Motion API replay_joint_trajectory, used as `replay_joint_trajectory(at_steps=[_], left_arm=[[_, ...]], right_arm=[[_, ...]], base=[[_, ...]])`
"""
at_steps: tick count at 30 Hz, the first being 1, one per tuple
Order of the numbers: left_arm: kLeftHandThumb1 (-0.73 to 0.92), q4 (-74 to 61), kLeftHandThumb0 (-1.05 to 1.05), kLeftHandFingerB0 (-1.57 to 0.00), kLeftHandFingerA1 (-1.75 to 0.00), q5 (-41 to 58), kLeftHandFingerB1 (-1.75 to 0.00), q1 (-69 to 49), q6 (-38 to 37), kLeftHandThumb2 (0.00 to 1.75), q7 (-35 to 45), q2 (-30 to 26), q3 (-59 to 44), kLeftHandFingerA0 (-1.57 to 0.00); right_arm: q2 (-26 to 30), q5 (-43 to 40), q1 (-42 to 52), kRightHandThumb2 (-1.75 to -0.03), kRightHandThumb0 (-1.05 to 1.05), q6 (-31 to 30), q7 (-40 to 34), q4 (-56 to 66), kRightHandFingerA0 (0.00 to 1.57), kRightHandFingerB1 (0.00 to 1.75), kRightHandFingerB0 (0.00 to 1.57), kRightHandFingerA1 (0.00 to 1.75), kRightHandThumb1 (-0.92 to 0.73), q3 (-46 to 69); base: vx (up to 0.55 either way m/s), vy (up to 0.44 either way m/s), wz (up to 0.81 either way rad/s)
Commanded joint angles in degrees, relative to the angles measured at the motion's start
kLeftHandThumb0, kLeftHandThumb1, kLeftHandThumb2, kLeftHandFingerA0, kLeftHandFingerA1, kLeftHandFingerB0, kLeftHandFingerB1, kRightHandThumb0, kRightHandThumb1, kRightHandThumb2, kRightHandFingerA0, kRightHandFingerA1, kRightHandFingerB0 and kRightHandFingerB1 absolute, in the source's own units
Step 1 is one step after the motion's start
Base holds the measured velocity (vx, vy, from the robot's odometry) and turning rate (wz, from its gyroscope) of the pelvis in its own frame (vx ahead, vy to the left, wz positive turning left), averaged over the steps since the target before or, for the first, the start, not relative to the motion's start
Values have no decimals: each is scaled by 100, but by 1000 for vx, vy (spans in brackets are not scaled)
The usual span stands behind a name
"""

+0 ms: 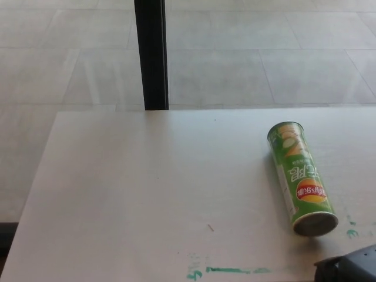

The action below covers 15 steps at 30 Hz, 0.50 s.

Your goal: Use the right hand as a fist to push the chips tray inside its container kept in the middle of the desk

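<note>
Right hand (351,268) peeks in at the bottom right corner of the frame, only a dark bit of it, so I cannot tell how its fingers are. It sits near the green chips can (300,178) without touching it. That can lies on its side at the right of the pale desk (147,188), round end toward the bottom. Green marks (226,271) sit at the bottom middle.

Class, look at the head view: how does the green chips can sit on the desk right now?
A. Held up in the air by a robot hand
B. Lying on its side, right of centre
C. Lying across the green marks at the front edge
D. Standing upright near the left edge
B: the can lies on its side on the desk, right of centre, untouched.
</note>
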State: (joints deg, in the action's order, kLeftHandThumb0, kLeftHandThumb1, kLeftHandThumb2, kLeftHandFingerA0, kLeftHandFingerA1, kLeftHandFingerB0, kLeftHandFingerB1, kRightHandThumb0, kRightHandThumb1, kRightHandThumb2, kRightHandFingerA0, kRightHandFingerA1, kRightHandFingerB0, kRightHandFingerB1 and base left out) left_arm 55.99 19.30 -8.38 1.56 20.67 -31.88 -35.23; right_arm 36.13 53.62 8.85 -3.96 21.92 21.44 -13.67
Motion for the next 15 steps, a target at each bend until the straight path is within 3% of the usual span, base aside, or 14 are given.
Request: replay_joint_trajectory(at_steps=[1,5,11,12,15], left_arm=[[67,-38,-86,-3,-93,108,-59,-95,-41,167,6,-89,-88,-14],[67,95,-82,-3,-91,93,-58,-64,-69,165,22,-105,-79,-13],[64,167,-88,-1,-95,75,-59,-61,-65,165,-13,-93,-68,-15],[42,179,-76,0,-129,77,-53,-60,-69,170,-6,-96,-70,-14],[42,208,-77,0,-128,98,-50,-66,-76,171,19,-103,-89,-13]], right_arm=[[595,-1837,710,-64,-56,-97,1249,1121,80,64,55,133,-77,1549],[507,-2229,860,-63,-57,-94,1100,1293,87,58,57,120,-76,2765],[344,-2618,1087,-63,-58,-108,947,957,89,60,55,124,-76,4228],[321,-2640,1127,-63,-57,-58,900,863,89,58,55,122,-76,4342],[219,-2733,1219,-62,-57,277,563,501,93,59,57,112,-74,4582]], base=[[0,0,0],[0,0,0],[0,0,0],[0,0,0],[0,0,0]])
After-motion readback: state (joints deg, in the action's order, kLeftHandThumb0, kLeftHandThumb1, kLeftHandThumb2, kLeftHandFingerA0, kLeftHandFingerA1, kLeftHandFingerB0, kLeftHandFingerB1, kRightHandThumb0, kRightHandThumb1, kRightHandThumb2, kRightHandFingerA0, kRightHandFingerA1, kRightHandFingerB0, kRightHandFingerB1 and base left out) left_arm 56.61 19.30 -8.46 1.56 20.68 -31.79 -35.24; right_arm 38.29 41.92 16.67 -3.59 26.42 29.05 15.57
